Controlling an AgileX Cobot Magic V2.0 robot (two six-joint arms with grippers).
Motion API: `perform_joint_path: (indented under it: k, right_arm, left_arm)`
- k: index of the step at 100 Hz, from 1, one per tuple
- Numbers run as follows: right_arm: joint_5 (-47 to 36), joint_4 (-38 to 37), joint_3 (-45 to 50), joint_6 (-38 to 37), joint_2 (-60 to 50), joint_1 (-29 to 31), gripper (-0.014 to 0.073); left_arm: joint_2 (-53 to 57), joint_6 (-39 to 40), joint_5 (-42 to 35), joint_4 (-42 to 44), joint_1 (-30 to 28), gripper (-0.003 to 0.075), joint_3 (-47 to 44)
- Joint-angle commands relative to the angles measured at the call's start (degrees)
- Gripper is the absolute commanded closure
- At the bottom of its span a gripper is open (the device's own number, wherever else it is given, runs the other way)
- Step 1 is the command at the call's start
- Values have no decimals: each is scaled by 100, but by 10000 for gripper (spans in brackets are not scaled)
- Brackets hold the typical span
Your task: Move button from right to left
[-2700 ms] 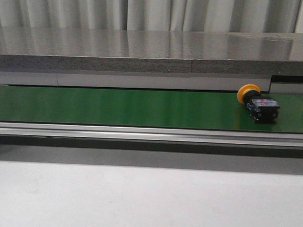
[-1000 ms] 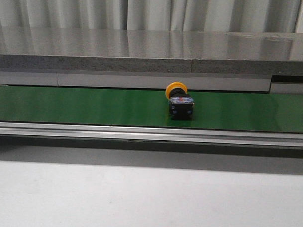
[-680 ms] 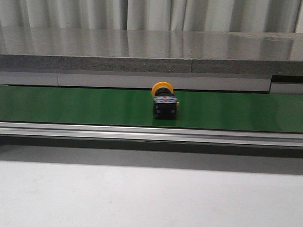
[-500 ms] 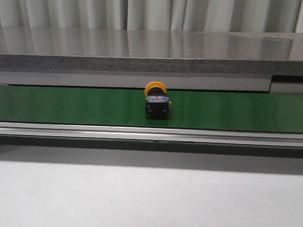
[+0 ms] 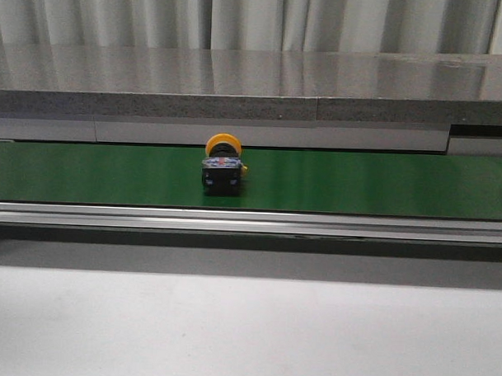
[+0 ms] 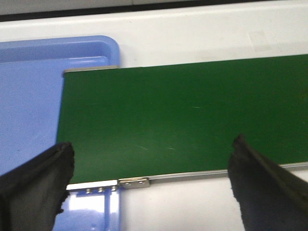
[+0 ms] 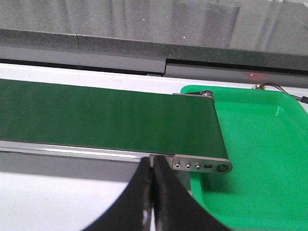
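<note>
No readable text, brand, number or sign anywhere, small bluish marking on the black cube-like body of the yellow-capped push-button (image 5: 222, 171) too small and blurred to make out, green conveyor belt (image 5: 358, 182) unmarked

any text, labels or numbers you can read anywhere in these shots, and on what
No readable text in any view.
The button on the green belt: a small bluish and red marking on its black body, too small and blurred to read.
The blue tray and the green tray: no marking shows.

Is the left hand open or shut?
Open. The left hand shows its two fingers spread wide apart over the green belt, holding nothing.
</note>
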State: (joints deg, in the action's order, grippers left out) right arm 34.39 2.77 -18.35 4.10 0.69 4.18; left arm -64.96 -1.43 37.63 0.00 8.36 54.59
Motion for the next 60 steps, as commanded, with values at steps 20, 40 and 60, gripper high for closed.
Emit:
perform_joint_path:
  k: [20,40,60]
  right_arm:
    - [-432,3,-132,13,75,-6,661]
    - [-432,3,-132,13,75,-6,661]
    - [-432,3,-132,13,75,-6,661]
  left_arm:
    - [-1224,483,134,-157,952,82,1155]
    - [-2047,1116,522,-157,1386,82,1875]
    - [-2604,1761,936,-145,1450,82,2364]
